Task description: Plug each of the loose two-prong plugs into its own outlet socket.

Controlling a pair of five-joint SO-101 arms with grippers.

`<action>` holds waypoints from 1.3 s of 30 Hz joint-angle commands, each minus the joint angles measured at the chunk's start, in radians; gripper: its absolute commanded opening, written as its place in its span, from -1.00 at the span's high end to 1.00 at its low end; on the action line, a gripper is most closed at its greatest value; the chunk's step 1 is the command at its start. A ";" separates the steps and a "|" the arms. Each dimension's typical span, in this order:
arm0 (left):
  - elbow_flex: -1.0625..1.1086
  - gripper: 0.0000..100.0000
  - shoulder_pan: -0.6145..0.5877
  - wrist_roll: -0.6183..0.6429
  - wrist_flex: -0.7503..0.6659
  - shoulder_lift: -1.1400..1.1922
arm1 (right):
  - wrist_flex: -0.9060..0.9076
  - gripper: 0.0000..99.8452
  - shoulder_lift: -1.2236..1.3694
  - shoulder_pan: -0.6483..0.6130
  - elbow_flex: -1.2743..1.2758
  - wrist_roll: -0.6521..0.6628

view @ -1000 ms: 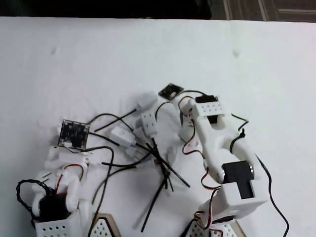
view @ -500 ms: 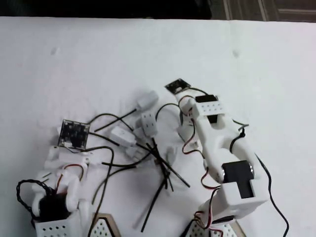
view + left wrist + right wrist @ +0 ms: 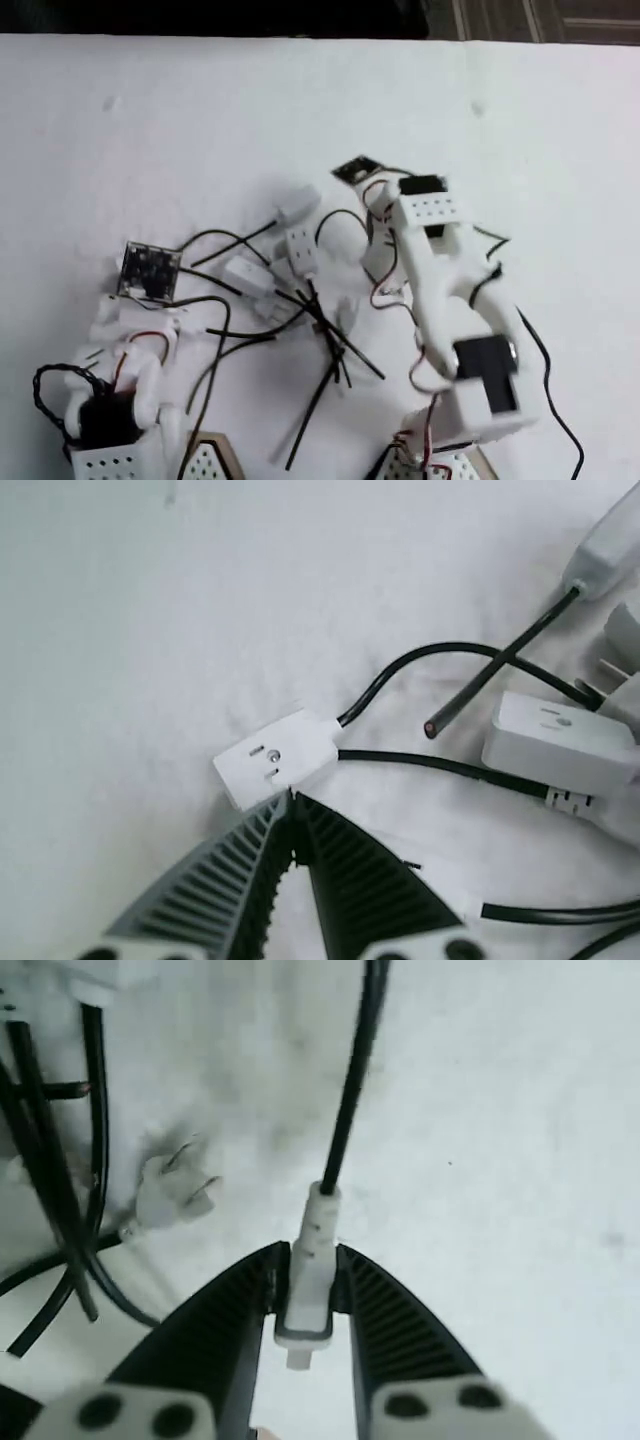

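"Two grippers: how do yours stand?"

"My left gripper (image 3: 293,802) has its fingers pressed together, tips just touching a white socket (image 3: 275,765) ahead of them. My right gripper (image 3: 310,1260) is clamped on a plug (image 3: 310,1305), its black cord (image 3: 350,1090) running out ahead."

"Any other plug?"

"One loose plug (image 3: 172,1192) lies off to the side of my right gripper, apart from it."

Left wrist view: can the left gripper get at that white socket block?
Probably yes: the socket block lies bare just ahead of the left gripper, whose shut jaws would need opening first.
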 commanded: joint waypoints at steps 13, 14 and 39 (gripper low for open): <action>-0.261 0.95 0.008 0.000 -0.230 -0.001 | 0.226 0.96 -0.768 -0.019 -0.064 0.009; -0.276 0.95 0.008 0.000 -0.230 -0.001 | 0.219 0.96 -0.814 -0.036 -0.064 0.009; -0.348 0.71 0.458 0.336 -0.222 -0.001 | -0.351 0.97 -1.544 -0.472 0.651 -0.494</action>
